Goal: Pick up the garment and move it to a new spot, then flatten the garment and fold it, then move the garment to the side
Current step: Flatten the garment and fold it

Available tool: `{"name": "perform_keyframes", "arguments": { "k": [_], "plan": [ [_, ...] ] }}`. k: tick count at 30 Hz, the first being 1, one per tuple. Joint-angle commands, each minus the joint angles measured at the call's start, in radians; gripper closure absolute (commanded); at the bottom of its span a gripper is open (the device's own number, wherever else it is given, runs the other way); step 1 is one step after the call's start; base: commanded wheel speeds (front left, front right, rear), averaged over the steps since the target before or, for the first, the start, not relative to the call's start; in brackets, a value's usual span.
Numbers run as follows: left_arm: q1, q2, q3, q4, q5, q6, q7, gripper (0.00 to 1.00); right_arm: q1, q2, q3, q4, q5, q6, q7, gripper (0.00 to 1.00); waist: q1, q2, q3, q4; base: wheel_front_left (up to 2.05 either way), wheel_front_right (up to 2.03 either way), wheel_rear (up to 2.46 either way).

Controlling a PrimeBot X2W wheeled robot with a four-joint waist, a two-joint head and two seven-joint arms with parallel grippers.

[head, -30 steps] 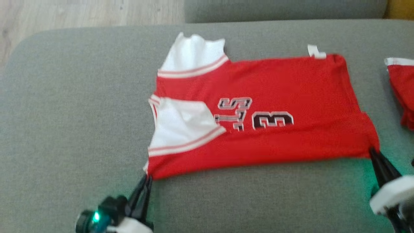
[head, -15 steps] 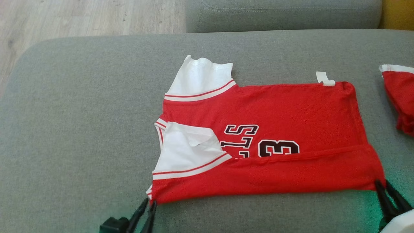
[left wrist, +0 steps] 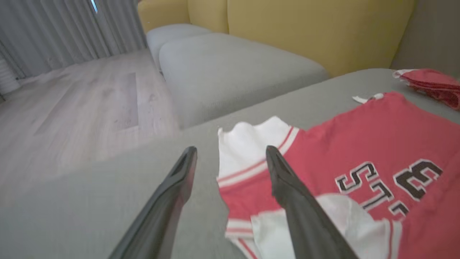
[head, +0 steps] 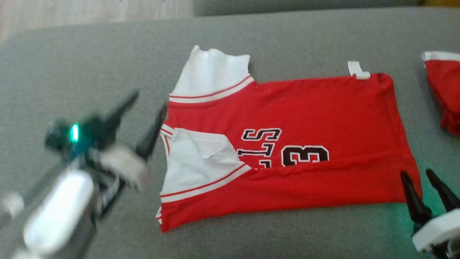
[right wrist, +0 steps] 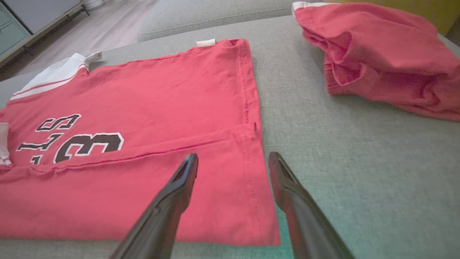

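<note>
The garment [head: 305,118] is a red jersey with white sleeves and black lettering. It lies flat on the grey sofa cushion [head: 90,72], its near long edge folded over onto the body. The garment [left wrist: 359,151] also fills the right half of the left wrist view, and the garment [right wrist: 143,108] lies ahead in the right wrist view. My left gripper [head: 149,102] hovers open, blurred, just left of the collar end. The left gripper [left wrist: 230,154] holds nothing. My right gripper [head: 418,174] stands open at the near right corner, and the right gripper [right wrist: 231,160] is empty above the hem.
A second red garment [head: 444,93] lies crumpled at the cushion's right edge, also seen as the red heap [right wrist: 377,61]. A yellow sofa back [left wrist: 305,32] and another grey cushion [left wrist: 230,72] stand beyond. Wooden floor [left wrist: 79,104] lies to the left.
Both grippers have opened and let go of the garment's near corners. The left arm has risen and swung up toward the collar. The folded edge now rests on the jersey.
</note>
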Motion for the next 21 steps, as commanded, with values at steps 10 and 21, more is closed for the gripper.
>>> {"name": "perform_keyframes", "arguments": {
  "k": [10,21],
  "plan": [
    [-0.559,0.017,-0.061,0.290,-0.135,-0.078,0.356,0.00,-0.131,-0.014,0.058,-0.090,-0.030,0.007,0.017,0.00,-0.0002,0.0000,0.198,-0.145,0.00,0.00,0.00],
    [-0.789,0.017,-0.114,0.599,-0.215,-0.079,0.662,0.00,-0.168,0.021,0.090,-0.059,-0.040,0.007,-0.015,0.00,-0.0002,0.0000,0.281,-0.226,0.00,0.00,0.00]
  ]
}}
